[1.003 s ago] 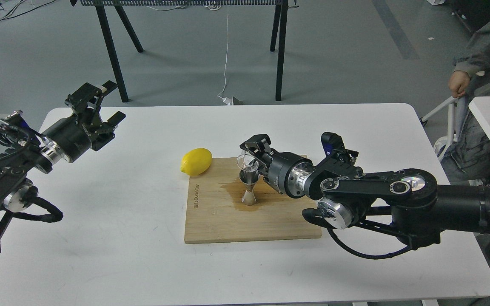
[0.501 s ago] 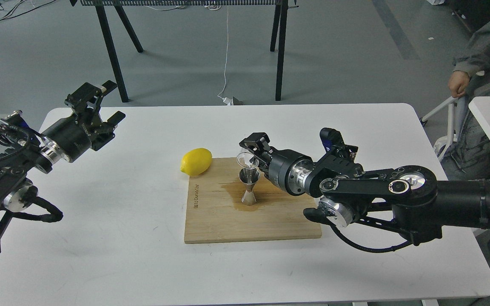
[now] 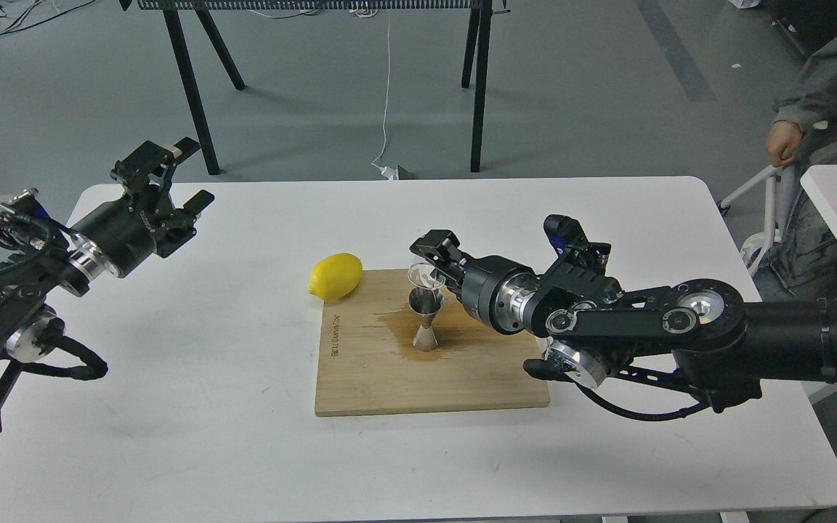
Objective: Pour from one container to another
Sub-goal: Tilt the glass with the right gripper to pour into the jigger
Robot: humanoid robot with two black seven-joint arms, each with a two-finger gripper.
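Clamped in my right gripper is the small glass cup, gripped from its right side and tipped over, though the glass is so transparent from here that I can only roughly judge its tilt and cannot tell whether anything is in it. Directly below the gripper, with the cup just above its upper rim, the steel jigger stands upright on its lower cone. Around the jigger's foot and spreading to the gripper's left lies a dark wet patch on the wooden cutting board, which sits flat on the white table beneath the gripper and reaches back toward me under the forearm. Further to the gripper's left, at about the same depth, a yellow lemon lies on the table, touching or just overlapping the board's far left corner. Well away to the left, beyond the lemon and raised above the table's far left corner, my left gripper hangs with its fingers spread apart and nothing between them.
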